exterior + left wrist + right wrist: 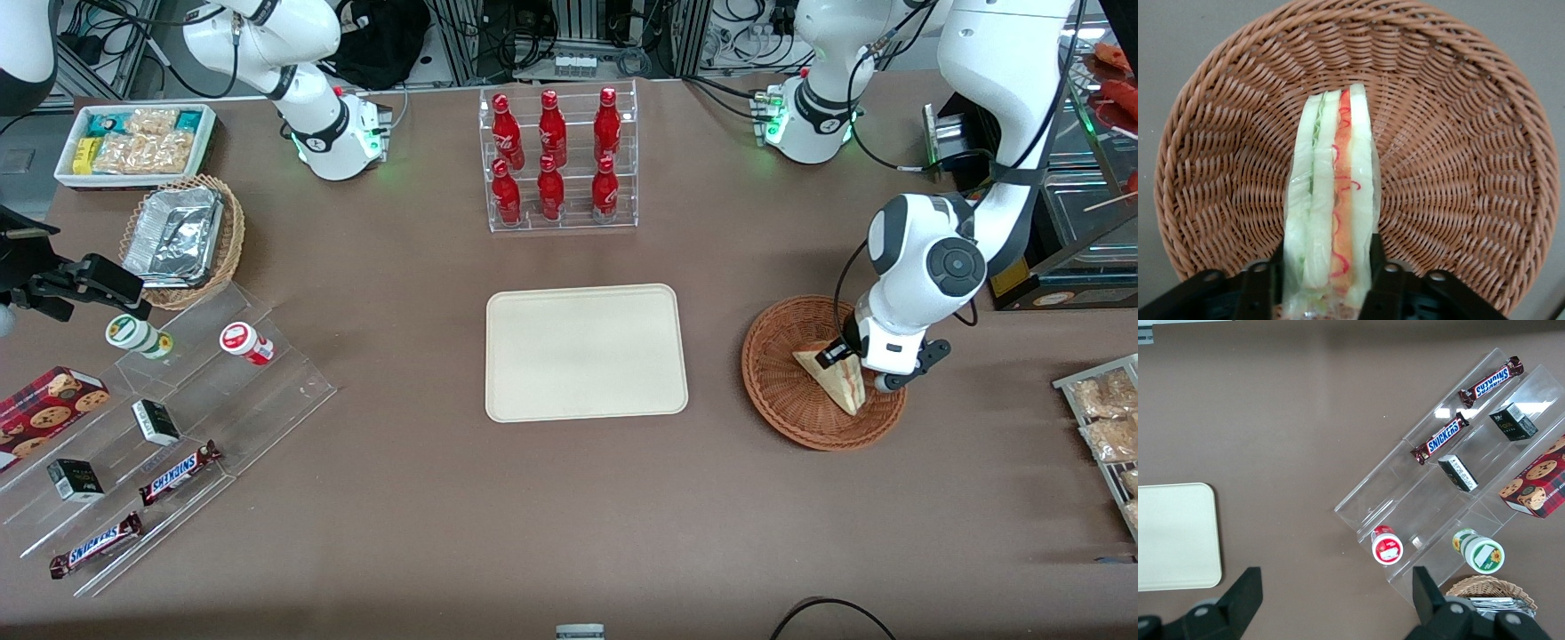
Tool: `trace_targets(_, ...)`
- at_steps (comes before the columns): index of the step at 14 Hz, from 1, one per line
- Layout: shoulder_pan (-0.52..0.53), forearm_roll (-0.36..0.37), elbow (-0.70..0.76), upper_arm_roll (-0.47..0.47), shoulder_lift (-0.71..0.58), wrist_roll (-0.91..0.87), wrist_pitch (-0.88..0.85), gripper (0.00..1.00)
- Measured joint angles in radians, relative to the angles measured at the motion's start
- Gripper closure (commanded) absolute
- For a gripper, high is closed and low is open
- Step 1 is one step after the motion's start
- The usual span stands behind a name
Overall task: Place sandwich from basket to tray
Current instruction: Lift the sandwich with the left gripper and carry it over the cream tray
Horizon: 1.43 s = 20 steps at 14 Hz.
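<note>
Gripper [1328, 283] sits high on the sandwich in the basket [782, 404], fingers [1386, 283] closing on it [1331, 207] across its bread faces so the standing wedge stays upright for the lift to the bare tray [586, 352] nearby.

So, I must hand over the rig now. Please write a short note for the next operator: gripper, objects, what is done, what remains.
Gripper: at the sandwich's upper part, jaws on both sides of the sandwich, closing on it.
Sandwich: still in the basket, standing on its edge, not lifted clear.
Tray: beside the basket, toward the parked arm's end of the table, nothing on it.
Done: approach.
Left: finish the grasp, lift, carry to the tray, put down, release.
</note>
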Motion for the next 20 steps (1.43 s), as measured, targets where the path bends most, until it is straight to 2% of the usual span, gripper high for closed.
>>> trace_targets(2, 0.0, 0.0, 0.036, 0.0, -0.007, 0.0, -0.051, 0.9)
trace_targets(5, -0.016, 0.0, 0.171, -0.005, -0.039, 0.0, -0.252, 0.9)
trace_targets(8, -0.107, -0.001, 0.363, -0.011, -0.061, -0.013, -0.481, 0.9)
trace_targets(10, -0.198, -0.001, 0.45, -0.014, -0.055, -0.054, -0.552, 0.9)
trace_targets(15, -0.428, -0.001, 0.49, -0.02, 0.019, -0.118, -0.567, 0.91)
trace_targets(20, -0.534, -0.001, 0.559, -0.023, 0.187, -0.126, -0.512, 0.9)
